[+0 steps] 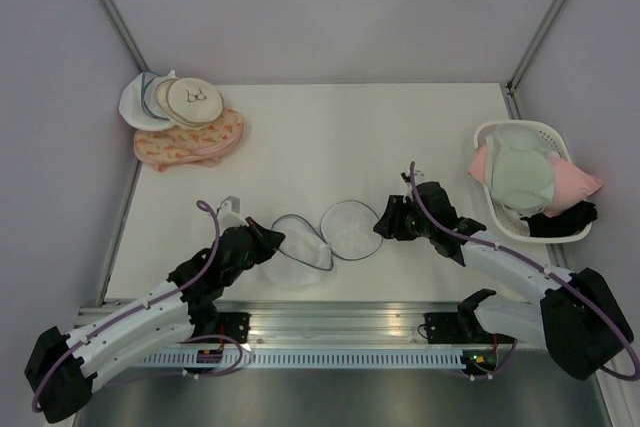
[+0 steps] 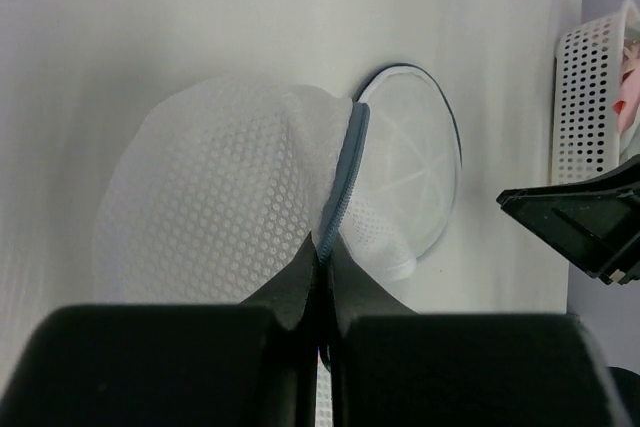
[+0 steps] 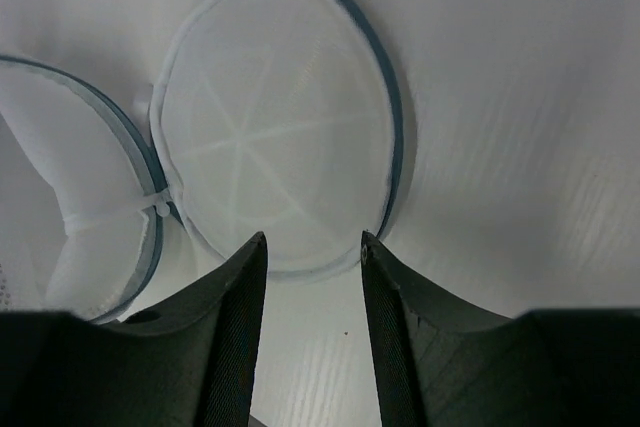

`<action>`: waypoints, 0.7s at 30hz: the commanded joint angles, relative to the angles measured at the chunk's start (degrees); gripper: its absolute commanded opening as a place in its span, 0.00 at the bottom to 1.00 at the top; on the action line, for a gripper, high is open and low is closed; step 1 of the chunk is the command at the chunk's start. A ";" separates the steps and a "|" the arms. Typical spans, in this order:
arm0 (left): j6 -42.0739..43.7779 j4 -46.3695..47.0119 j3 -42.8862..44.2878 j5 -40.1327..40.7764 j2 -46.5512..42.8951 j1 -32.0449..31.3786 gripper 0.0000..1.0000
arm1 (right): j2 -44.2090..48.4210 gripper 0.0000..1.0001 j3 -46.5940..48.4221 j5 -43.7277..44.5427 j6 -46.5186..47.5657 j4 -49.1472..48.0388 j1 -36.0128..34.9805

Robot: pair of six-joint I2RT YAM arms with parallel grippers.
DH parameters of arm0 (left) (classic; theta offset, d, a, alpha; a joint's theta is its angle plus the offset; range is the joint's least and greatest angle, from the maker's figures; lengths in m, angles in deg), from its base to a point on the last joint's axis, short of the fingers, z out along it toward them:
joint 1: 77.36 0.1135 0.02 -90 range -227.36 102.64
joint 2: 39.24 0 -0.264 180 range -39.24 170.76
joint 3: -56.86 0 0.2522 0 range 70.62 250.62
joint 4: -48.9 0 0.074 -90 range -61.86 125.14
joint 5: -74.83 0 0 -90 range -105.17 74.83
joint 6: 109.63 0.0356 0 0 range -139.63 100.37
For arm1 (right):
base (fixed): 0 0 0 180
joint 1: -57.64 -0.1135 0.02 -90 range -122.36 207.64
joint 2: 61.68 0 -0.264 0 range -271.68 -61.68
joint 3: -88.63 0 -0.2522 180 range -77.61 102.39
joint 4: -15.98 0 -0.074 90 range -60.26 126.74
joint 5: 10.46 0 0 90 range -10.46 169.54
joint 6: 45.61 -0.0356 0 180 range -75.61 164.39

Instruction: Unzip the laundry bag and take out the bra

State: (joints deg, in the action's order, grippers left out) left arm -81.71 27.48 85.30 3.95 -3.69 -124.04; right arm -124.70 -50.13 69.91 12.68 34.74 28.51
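Observation:
The laundry bag [image 1: 300, 250] lies unzipped on the table between the arms. Its mesh dome half [image 2: 220, 187] is on the left and its flat round lid [image 3: 275, 117] is folded out to the right, with a grey-blue zipper along both rims. My left gripper [image 2: 325, 252] is shut on the zipper rim of the dome half; the same gripper [image 1: 275, 240] sits at the bag's left side. My right gripper [image 3: 313, 237] is open with nothing between its fingers, its tips just short of the lid's near edge. The pale mint bra [image 1: 525, 175] lies in the basket at the right.
A white perforated basket [image 1: 500, 132] stands at the table's right edge, holding a pink garment [image 1: 578, 185] and a black garment [image 1: 560, 219]. At the back left, stacked cream and white discs [image 1: 185, 102] rest on a pink patterned round bag [image 1: 190, 144].

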 commanded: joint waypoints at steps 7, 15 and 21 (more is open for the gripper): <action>-3.04 -0.95 -2.98 -0.57 -5.13 0.18 0.02 | -9.92 0.51 5.47 16.82 1.82 2.30 -5.24; -4.36 -0.86 -5.10 -1.10 -6.63 0.18 0.02 | -16.51 0.43 3.72 14.20 1.03 -3.49 -5.59; -4.18 -0.43 -5.80 -1.27 -7.60 0.18 0.02 | -17.31 0.14 3.54 13.40 -0.02 -4.55 -7.35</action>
State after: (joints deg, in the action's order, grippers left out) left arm -84.40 26.67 79.99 3.75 -10.86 -124.04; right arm -141.16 -46.69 83.44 13.29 30.93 22.11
